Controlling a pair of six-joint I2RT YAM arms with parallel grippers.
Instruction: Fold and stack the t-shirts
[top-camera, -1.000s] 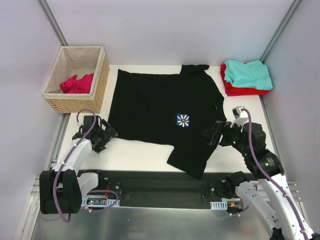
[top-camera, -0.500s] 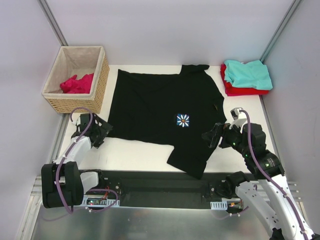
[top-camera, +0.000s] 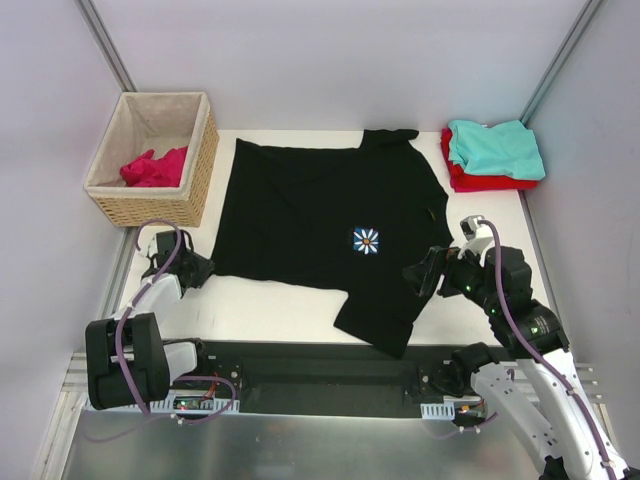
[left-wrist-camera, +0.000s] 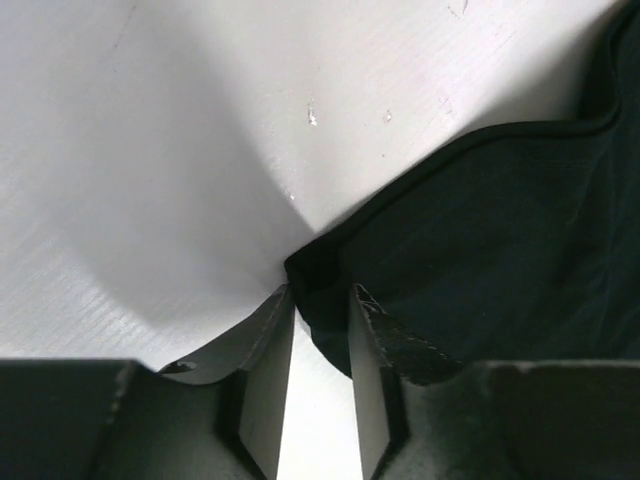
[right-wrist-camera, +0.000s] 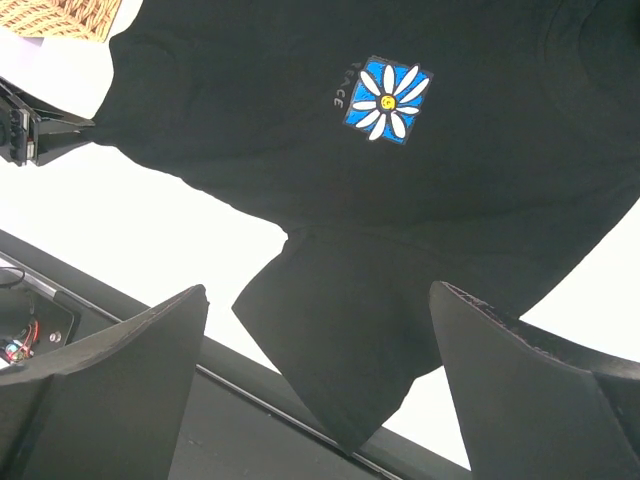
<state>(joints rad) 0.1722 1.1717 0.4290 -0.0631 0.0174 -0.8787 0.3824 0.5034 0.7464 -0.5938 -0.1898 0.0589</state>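
Observation:
A large black t-shirt (top-camera: 320, 215) with a daisy print lies spread flat mid-table, one sleeve (top-camera: 385, 315) reaching the front edge. My left gripper (top-camera: 195, 268) is at its lower left corner, its jaws narrowed with the hem corner (left-wrist-camera: 318, 275) between the fingertips (left-wrist-camera: 277, 310). Over the shirt's right side hovers my right gripper (top-camera: 418, 272), wide open, with the sleeve (right-wrist-camera: 360, 340) below it. At the back right a folded teal t-shirt (top-camera: 495, 148) lies on a red one (top-camera: 480, 182). A magenta-pink t-shirt (top-camera: 155, 167) is bunched in the basket.
The wicker basket (top-camera: 200, 170) stands at the back left, close to the black shirt's left edge. A dark rail (top-camera: 320, 360) runs along the table's front edge between the arm bases. Enclosure walls stand close on both sides.
My left gripper slid slightly left and toward the back to the shirt's lower left corner and went from wide open to narrowed on the hem. The right arm barely moved.

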